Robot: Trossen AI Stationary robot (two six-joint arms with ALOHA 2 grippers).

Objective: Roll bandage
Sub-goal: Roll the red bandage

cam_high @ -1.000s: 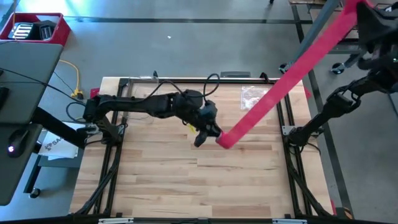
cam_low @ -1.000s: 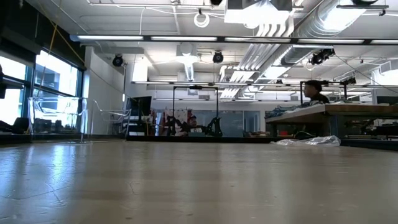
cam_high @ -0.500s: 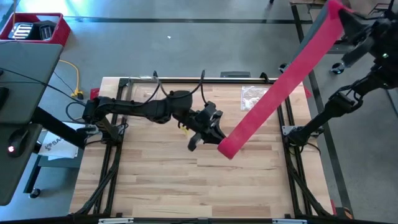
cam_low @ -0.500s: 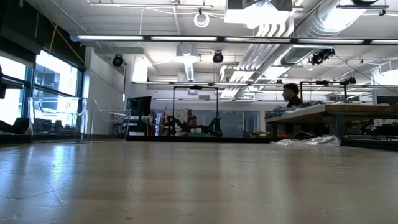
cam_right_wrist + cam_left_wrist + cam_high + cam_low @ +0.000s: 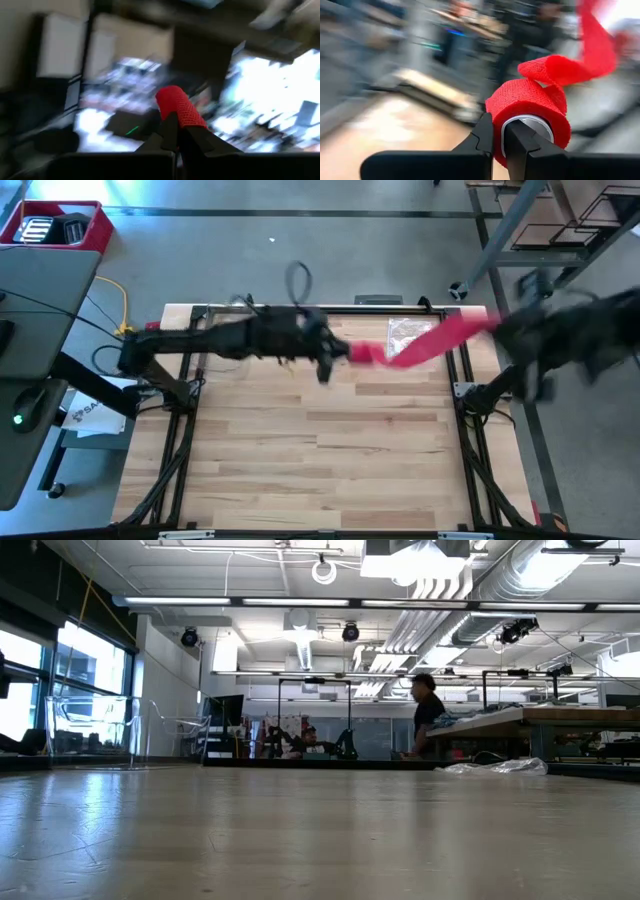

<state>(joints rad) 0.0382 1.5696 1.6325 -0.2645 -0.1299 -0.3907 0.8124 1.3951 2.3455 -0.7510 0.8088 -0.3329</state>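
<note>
Two grippers share one red bandage [image 5: 430, 345], stretched between them above the table's [image 5: 330, 460] far edge. Farthest left, a red bin [image 5: 85, 235] and white papers [image 5: 85, 415] show marks too small to read. The left gripper [image 5: 335, 360] is clenched on the bandage's rolled end, one finger [image 5: 520, 142] inside the roll's core. Beneath the strip lies a clear plastic bag [image 5: 405, 332]. The right gripper [image 5: 177, 135], blurred off the table's right side, pinches the strip's other end.

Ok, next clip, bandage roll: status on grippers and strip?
Left gripper shut on the bandage roll, over the table's far side. Right gripper shut on the strip's other end, off the far right corner. Strip airborne above the plastic bag.
</note>
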